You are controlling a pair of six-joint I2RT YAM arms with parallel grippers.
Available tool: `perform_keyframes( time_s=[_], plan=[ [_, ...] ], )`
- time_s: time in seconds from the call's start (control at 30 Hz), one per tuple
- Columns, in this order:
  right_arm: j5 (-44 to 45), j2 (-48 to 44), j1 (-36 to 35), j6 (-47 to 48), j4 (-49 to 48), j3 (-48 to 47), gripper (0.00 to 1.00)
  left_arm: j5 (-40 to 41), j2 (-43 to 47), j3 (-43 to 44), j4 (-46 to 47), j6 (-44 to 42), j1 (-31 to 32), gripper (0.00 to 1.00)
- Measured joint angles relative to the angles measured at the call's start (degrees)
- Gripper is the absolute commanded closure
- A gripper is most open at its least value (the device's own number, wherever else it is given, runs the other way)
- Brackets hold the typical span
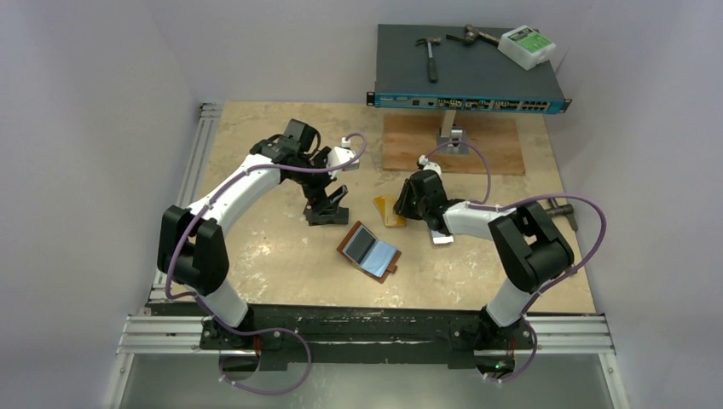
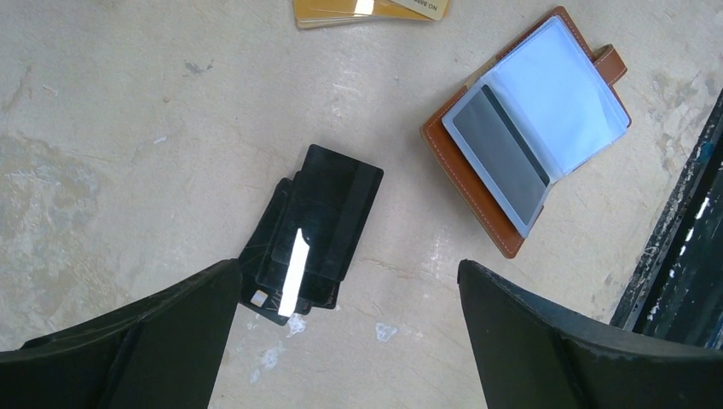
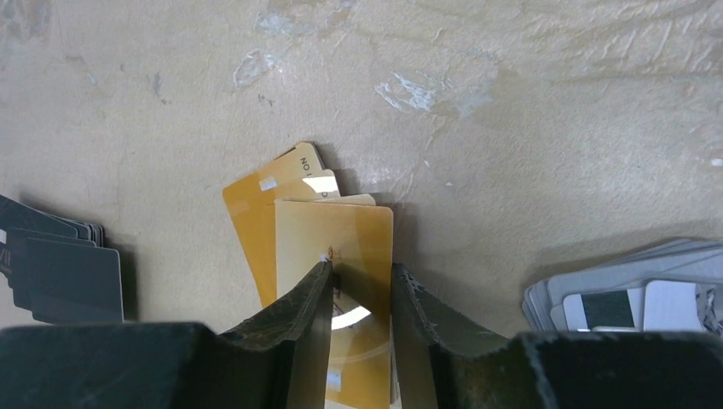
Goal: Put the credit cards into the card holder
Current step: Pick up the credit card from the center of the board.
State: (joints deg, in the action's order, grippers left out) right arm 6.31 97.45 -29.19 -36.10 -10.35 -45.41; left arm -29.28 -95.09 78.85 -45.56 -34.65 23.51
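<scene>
The right claw (image 3: 361,269) sits over the gold cards (image 3: 256,213), jaws narrowed astride the top one, grip unclear, while the left claw (image 2: 348,271) gapes above the black cards (image 2: 337,204), the open wallet (image 1: 370,251) lying near both piles

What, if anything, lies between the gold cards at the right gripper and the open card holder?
Nothing visible. In the top view only bare table separates the gold cards from the open card holder; the black cards lie off to the side.
</scene>
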Motion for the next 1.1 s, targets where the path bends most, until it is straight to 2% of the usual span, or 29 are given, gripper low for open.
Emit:
perform_keyframes(
  time_s=[0.37, 0.5, 0.67, 0.93, 1.1],
  plan=[
    [0.17, -3.43, 1.77, -0.39, 4.13, 1.75, 0.73, -1.05, 0.0, 0.02, -0.42, 1.2, 0.0, 0.0],
    [0.24, -4.07, 1.88, -0.39, 5.01, 1.84, 0.82, -1.22, 0.0, 0.04, -0.44, 1.42, 0.0, 0.0],
    [0.17, -5.33, 2.36, -0.57, 5.9, 1.84, 0.99, -1.53, 0.09, 0.07, -0.46, 2.23, 0.0, 0.0],
    [-3.26, -10.78, 5.2, -0.96, 5.68, 2.95, 1.0, -3.28, 0.2, 0.79, -0.94, 4.07, -0.02, 0.0],
    [-9.2, -12.48, 7.61, -1.03, 3.13, 5.35, 1.0, -5.57, 0.28, 1.2, -1.01, 6.38, -0.09, 0.0]
  ],
)
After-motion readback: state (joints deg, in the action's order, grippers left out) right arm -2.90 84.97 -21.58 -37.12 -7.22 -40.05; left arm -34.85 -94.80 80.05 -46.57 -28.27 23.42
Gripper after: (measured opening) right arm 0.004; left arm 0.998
